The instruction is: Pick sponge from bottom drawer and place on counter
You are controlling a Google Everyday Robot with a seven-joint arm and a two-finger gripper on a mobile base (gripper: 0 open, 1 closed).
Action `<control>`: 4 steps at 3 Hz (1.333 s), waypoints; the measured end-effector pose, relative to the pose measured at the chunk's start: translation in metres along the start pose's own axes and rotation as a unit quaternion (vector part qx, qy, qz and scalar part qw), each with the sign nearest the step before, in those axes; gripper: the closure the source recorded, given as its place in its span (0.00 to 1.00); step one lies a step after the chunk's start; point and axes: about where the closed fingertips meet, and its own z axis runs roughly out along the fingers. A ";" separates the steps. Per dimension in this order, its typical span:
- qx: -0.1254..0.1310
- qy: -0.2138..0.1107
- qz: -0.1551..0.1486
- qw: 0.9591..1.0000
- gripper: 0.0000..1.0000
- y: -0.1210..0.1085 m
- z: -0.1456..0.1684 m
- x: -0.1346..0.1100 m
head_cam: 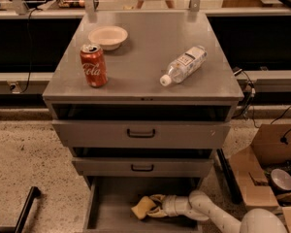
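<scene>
sponge (141, 208) on bottom drawer (111, 200) floor, mid-front. hand (154, 207) inside drawer, at sponge's right end; clenched or released: cannot tell. likely best: secure hold, lift clear of drawer rim, then onto surface (145, 57) above drawer.

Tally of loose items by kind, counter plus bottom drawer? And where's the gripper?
cola can: 1, on the counter
bowl: 1, counter
bottle: 1, counter, lying down
sponge: 1, in the bottom drawer
Total: 4
The gripper is in the bottom drawer, at the sponge.
</scene>
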 end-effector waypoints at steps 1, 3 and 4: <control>-0.010 0.006 -0.036 0.999 1.00 -0.005 -0.011 -0.031; -0.013 -0.051 -0.108 0.993 1.00 0.005 -0.061 -0.133; -0.020 -0.085 -0.145 0.986 1.00 0.014 -0.088 -0.187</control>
